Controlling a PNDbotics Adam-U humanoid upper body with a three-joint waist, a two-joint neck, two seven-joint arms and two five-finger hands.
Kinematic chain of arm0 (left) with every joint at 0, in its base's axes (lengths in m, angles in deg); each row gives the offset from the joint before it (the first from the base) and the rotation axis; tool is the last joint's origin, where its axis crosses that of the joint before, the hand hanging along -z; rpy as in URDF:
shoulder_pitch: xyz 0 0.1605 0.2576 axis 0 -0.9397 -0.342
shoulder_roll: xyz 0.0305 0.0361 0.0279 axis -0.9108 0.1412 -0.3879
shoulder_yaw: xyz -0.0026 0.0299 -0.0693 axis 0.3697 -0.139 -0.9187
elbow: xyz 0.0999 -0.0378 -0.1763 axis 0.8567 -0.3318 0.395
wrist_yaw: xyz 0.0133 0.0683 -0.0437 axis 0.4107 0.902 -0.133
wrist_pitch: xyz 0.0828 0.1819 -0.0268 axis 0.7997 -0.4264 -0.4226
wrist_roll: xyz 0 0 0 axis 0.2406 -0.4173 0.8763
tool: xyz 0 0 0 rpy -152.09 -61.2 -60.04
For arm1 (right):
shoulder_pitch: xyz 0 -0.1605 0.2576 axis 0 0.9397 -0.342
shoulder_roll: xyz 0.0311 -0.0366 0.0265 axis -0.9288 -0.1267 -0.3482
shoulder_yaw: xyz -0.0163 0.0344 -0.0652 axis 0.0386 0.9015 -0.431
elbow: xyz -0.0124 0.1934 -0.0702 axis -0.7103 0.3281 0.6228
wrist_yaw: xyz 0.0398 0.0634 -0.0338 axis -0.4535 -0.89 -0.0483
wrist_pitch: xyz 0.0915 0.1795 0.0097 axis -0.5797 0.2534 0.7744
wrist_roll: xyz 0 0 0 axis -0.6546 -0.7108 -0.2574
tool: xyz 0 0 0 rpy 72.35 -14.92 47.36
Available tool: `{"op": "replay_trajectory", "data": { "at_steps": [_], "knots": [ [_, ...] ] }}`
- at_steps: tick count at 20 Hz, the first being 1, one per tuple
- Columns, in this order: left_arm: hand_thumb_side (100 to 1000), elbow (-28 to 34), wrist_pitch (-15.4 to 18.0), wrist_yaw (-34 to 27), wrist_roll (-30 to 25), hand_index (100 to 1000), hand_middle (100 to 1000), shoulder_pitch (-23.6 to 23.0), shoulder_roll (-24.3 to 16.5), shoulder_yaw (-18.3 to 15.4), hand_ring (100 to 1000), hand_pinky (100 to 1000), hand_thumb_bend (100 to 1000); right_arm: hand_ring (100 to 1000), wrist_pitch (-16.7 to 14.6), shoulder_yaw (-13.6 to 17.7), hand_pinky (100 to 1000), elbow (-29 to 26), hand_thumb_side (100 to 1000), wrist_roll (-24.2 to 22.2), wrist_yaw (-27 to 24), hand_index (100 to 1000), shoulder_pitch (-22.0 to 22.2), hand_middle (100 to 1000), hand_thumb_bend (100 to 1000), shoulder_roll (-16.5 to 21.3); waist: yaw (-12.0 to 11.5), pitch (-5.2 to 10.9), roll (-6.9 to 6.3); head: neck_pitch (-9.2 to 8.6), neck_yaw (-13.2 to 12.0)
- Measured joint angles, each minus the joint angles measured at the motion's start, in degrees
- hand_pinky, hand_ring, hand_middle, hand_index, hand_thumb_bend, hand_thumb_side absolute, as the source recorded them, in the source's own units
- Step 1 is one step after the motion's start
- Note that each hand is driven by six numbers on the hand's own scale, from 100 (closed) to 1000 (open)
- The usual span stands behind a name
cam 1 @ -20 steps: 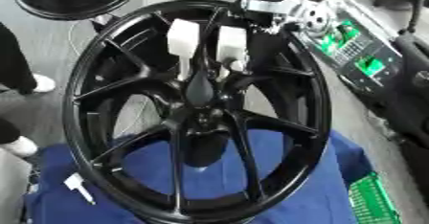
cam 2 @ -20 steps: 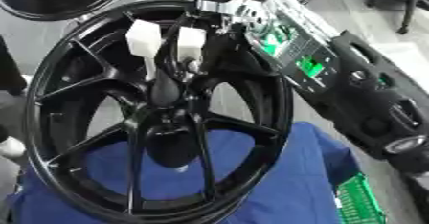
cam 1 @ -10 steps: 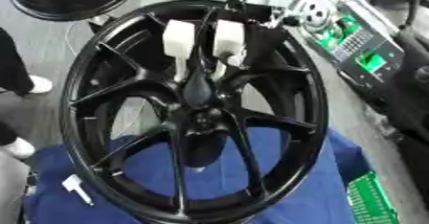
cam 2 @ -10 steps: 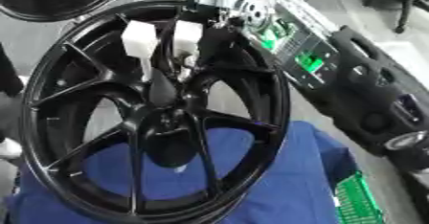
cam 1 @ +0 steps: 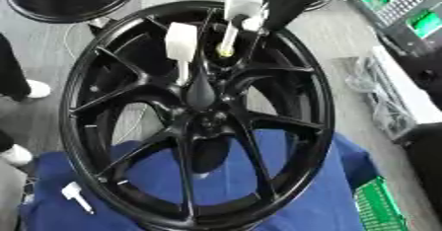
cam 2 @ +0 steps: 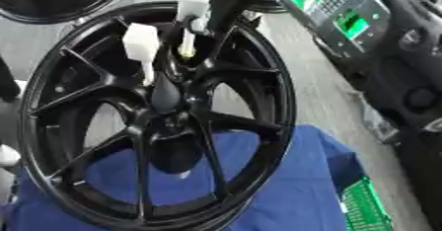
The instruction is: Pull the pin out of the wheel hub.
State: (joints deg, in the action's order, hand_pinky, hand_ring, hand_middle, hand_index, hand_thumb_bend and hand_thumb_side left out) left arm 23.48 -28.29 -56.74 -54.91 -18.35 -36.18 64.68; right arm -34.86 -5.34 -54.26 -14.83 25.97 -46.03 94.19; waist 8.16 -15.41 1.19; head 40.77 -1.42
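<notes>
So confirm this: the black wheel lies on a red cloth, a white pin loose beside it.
Wrong colour: the cloth is blue, as the left eye view shows. The black wheel does lie on it, a white pin loose beside it.

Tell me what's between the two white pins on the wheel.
Between the lower pin and the raised pin held by the right hand are a dark grey cone at the hub and one of the wheel's dark spokes, in the left eye view.

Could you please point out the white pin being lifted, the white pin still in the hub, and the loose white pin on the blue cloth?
lifted pin (cam 1: 242, 0), left eye view, its white head.
seated pin (cam 1: 180, 41), left eye view, its white head.
loose pin (cam 1: 73, 192), left eye view, its head.
</notes>
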Motion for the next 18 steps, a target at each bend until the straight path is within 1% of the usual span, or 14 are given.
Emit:
{"op": "replay_trajectory", "data": {
  "at_steps": [4, 6, 9, 11, 14, 16, 18],
  "knots": [
    [724, 0.02, 0.01, 0.04, 0.06, 809, 815, -0.1, -0.01, -0.02, 786, 933, 269, 374, 1.75, 5.11, 416, -3.5, 100, 3.82, -4.0, 565, 3.84, 355, 100, 4.53, 0.46, 0.17, 0.07, 0.16, -0.34],
    [723, 0.06, 0.03, 0.06, 0.12, 809, 815, -0.21, -0.01, -0.05, 786, 933, 269, 356, 2.5, 8.32, 397, -5.67, 100, 6.53, -6.1, 551, 6.87, 338, 100, 7.19, 0.71, 0.26, 0.07, 0.33, -0.64],
    [722, 0.15, 0.09, 0.08, 0.45, 809, 815, -0.55, -0.01, -0.12, 786, 933, 270, 357, 3.37, 14.67, 399, -9.41, 100, 12.17, -9.67, 552, 13.94, 340, 100, 10.8, 1.44, 0.56, -0.15, 0.44, -1.21],
    [722, 0.25, 0.05, 0.09, 0.58, 809, 815, -0.55, -0.01, -0.29, 786, 933, 271, 361, 3.54, 18.19, 405, -11.89, 100, 16.08, -11.53, 555, 19.4, 344, 100, 13.36, 1.74, 0.56, -0.33, 0.45, -1.53],
    [721, 0.33, 0.1, 0.1, 0.69, 809, 816, -0.57, 0.0, -0.41, 786, 933, 272, 359, 3.29, 22.61, 408, -15.31, 100, 21.26, -12.78, 552, 27.69, 342, 100, 16.94, 2.04, 0.56, -0.58, 0.44, -2.0],
    [720, 0.34, 0.15, 0.11, 0.77, 808, 815, -0.57, 0.02, -0.46, 786, 933, 272, 347, 3.0, 25.44, 399, -17.25, 100, 24.58, -12.92, 536, 33.22, 327, 100, 18.62, 2.06, 0.56, -0.94, 0.43, -2.34],
    [720, 0.36, 0.19, 0.11, 0.87, 808, 815, -0.57, 0.03, -0.62, 786, 933, 273, 352, 2.6, 27.43, 407, -18.72, 100, 27.19, -12.72, 539, 38.68, 331, 100, 19.86, 2.03, 0.56, -1.36, 0.36, -2.58]
  ]
}}
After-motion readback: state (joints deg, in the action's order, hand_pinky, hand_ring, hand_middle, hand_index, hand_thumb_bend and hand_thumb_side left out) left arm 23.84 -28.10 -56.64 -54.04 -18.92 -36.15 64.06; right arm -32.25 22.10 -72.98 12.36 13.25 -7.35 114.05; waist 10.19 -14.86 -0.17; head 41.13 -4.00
